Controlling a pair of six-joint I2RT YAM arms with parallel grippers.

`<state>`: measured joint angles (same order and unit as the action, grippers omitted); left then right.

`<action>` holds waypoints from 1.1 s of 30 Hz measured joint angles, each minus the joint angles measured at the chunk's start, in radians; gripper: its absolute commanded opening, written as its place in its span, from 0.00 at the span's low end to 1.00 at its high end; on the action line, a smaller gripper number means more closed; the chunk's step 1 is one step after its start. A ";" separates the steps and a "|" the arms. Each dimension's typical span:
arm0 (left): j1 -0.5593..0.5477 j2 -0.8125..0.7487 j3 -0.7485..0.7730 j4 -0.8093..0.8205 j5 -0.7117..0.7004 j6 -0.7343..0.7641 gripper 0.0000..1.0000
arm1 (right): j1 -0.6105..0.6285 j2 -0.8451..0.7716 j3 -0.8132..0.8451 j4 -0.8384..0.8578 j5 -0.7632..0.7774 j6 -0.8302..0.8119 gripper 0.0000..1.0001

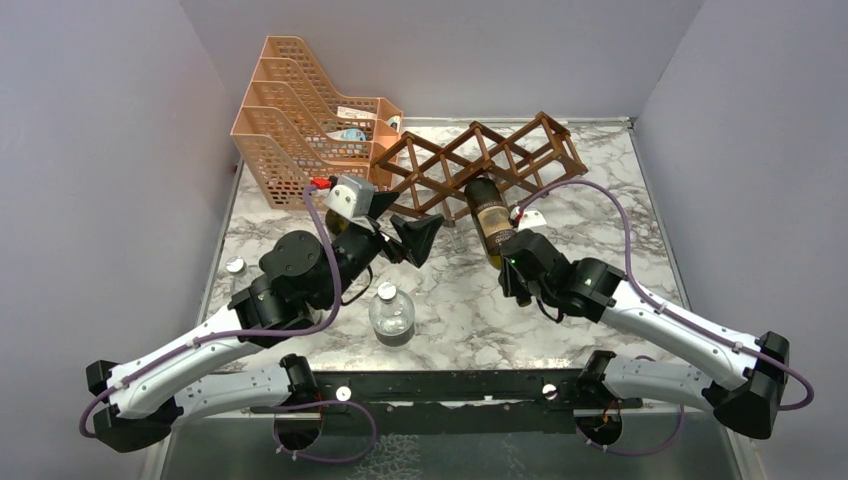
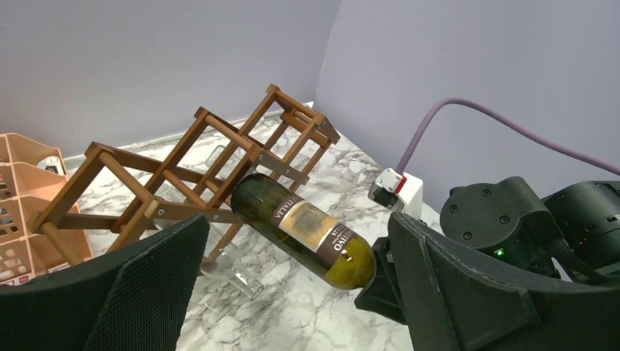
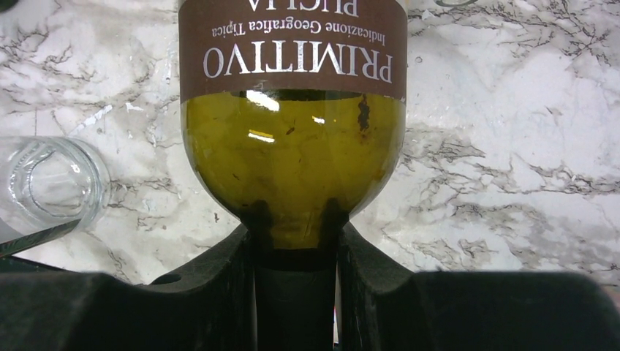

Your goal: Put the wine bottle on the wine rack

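The wine bottle (image 1: 488, 215) is dark green with a brown label. Its base end rests in a front opening of the reddish-brown wooden lattice wine rack (image 1: 480, 160), and its neck points toward the near edge. My right gripper (image 1: 507, 262) is shut on the neck. The right wrist view shows the bottle's shoulder (image 3: 292, 153) just beyond the right gripper (image 3: 296, 252). My left gripper (image 1: 403, 226) is open and empty, left of the bottle and in front of the rack. The left wrist view shows the tilted bottle (image 2: 300, 230) and the rack (image 2: 183, 161) beyond the left gripper (image 2: 292, 307).
A peach-orange tiered file tray (image 1: 300, 110) stands behind and left of the rack. A clear glass bottle (image 1: 391, 312) stands on the marble table near the front centre. A clear glass (image 2: 234, 274) lies under the rack's front, left of the bottle (image 3: 51, 183). Grey walls enclose three sides.
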<state>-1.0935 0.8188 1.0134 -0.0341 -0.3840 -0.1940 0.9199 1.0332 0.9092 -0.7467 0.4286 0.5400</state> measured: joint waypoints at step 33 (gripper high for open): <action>0.000 0.077 0.011 -0.041 -0.037 0.146 0.99 | -0.057 0.155 0.009 0.103 0.064 -0.051 0.01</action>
<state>-1.0935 0.8959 1.0245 -0.0753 -0.4206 -0.0483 0.8631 1.1885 0.9184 -0.6441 0.4931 0.4892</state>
